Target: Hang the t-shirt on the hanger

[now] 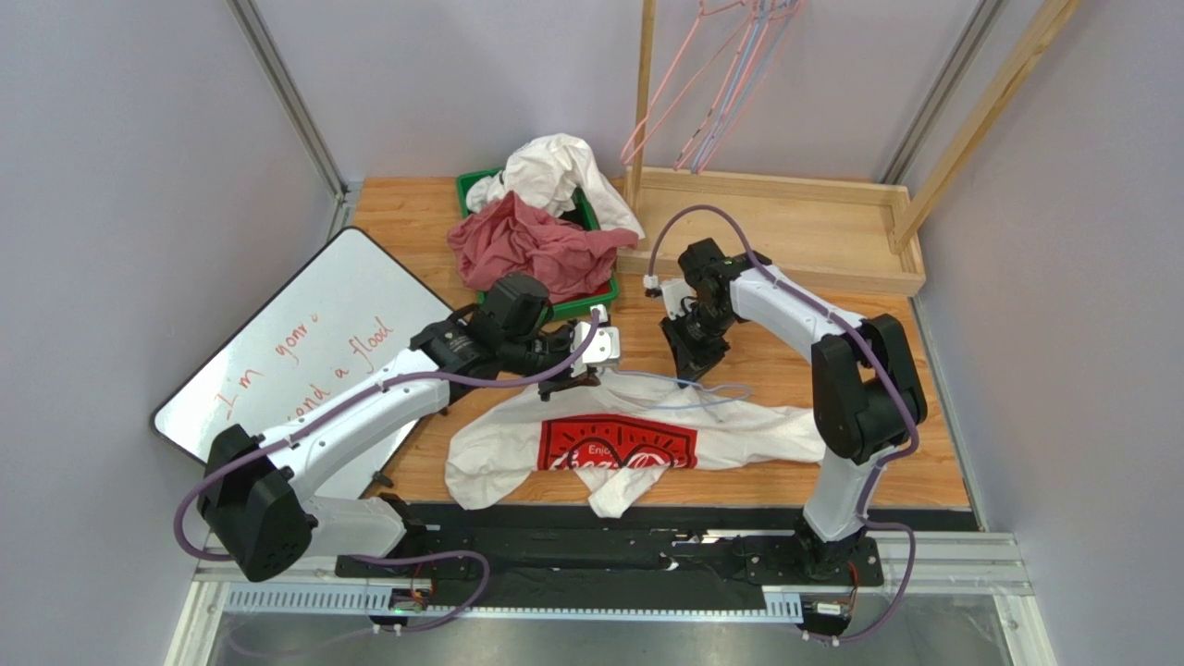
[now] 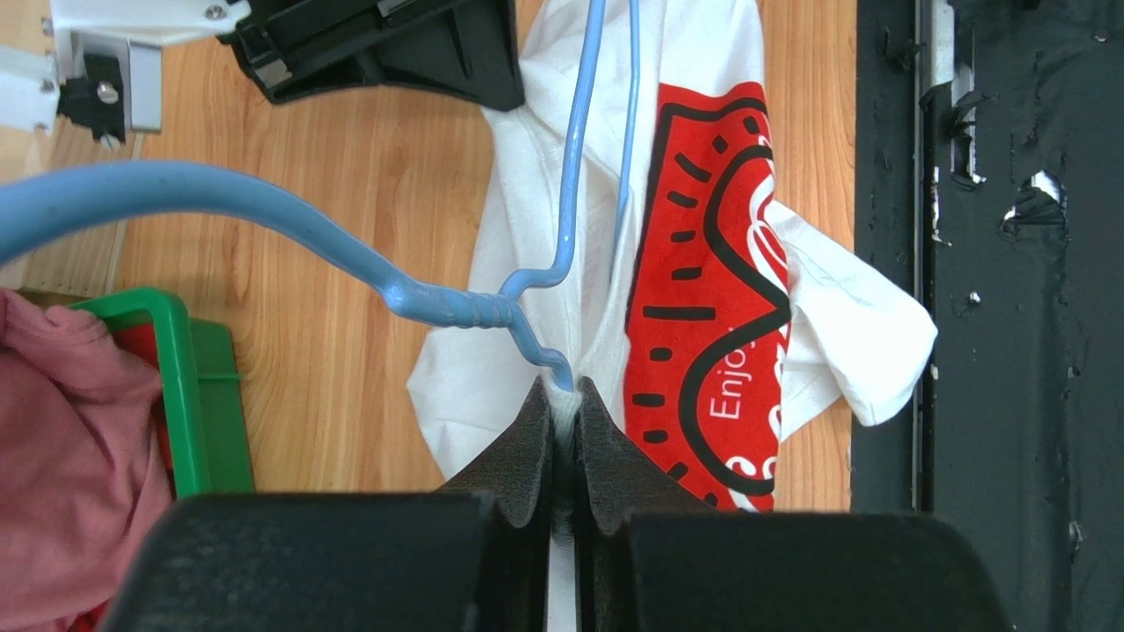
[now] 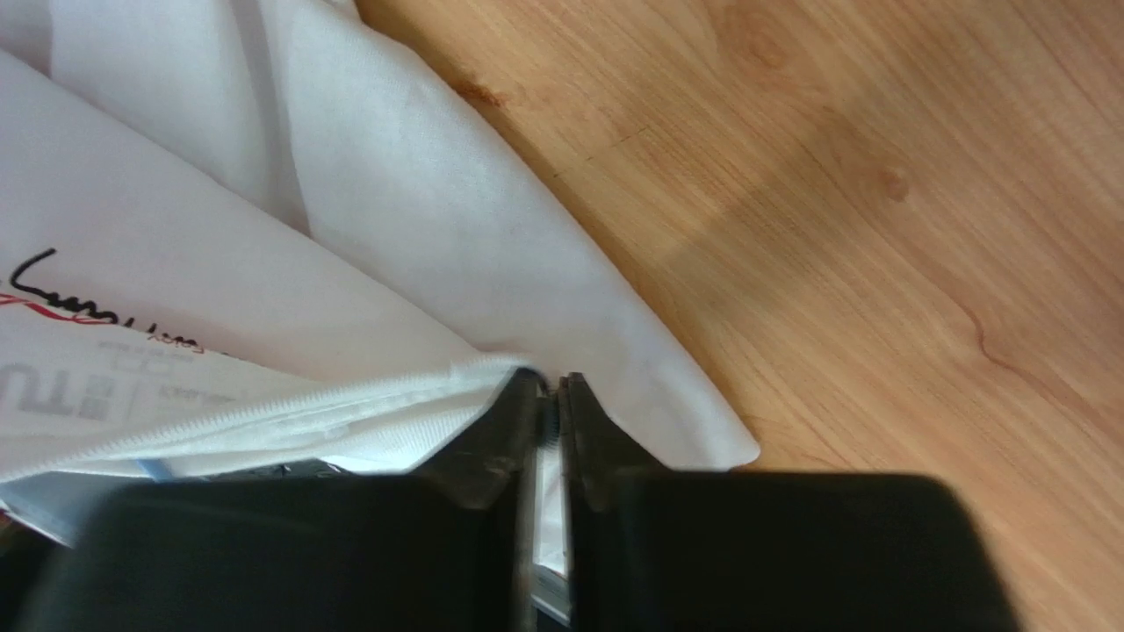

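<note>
Firstly, top view: shirt (image 1: 626,444) lies spread at 6 o'clock of table (image 1: 417,222), red print up. L gripper (image 1: 598,347) is at its 11 o'clock edge, R gripper (image 1: 691,368) at 1 o'clock.
L wrist: jaws pressed together on hanger (image 2: 449,306) wire, just below the twisted neck; hanger reaches over shirt.
R wrist: jaws nearly together, closing at a white shirt edge.
</note>
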